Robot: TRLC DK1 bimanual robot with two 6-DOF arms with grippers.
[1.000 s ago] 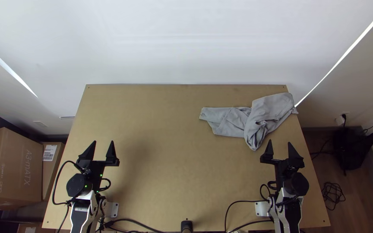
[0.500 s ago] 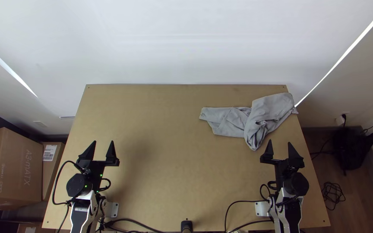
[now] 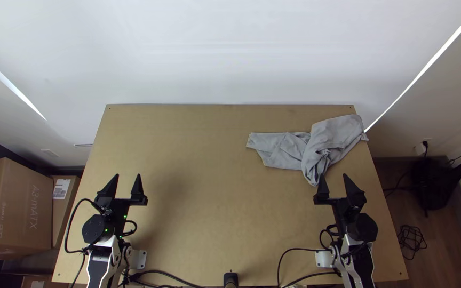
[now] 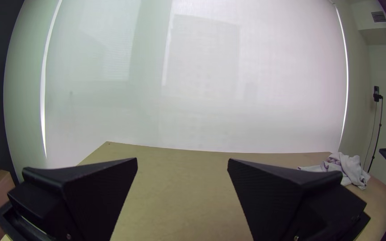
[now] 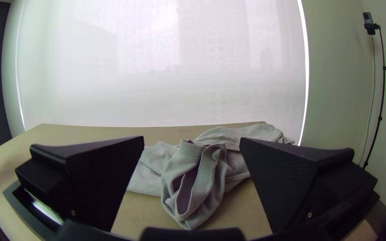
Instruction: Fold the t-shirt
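Observation:
In the top view my left gripper [image 3: 124, 184] stands open over the table's left side, far from the cloth. My right gripper [image 3: 335, 184], also open, is just short of the near tip of the grey t-shirt [image 3: 337, 133]. The shirt lies bunched and twisted at the table's far right, one flatter part stretching left. In the left wrist view, my left gripper [image 4: 182, 165] has nothing between its fingers, and the shirt [image 4: 350, 168] is far off. The right wrist view has the shirt [image 5: 193, 178] beyond the parted fingers of my right gripper [image 5: 192, 145].
The wooden table [image 3: 204, 160] is bare across its left and middle. A pale blind [image 3: 230, 53] hangs behind its far edge. Black cables [image 3: 166, 274] run along the near edge, and cardboard boxes [image 3: 14, 208] stand left of the table.
My right gripper has shifted slightly to the left and its fingertips are now close to the shirt's near tip. The left arm and the shirt have stayed still.

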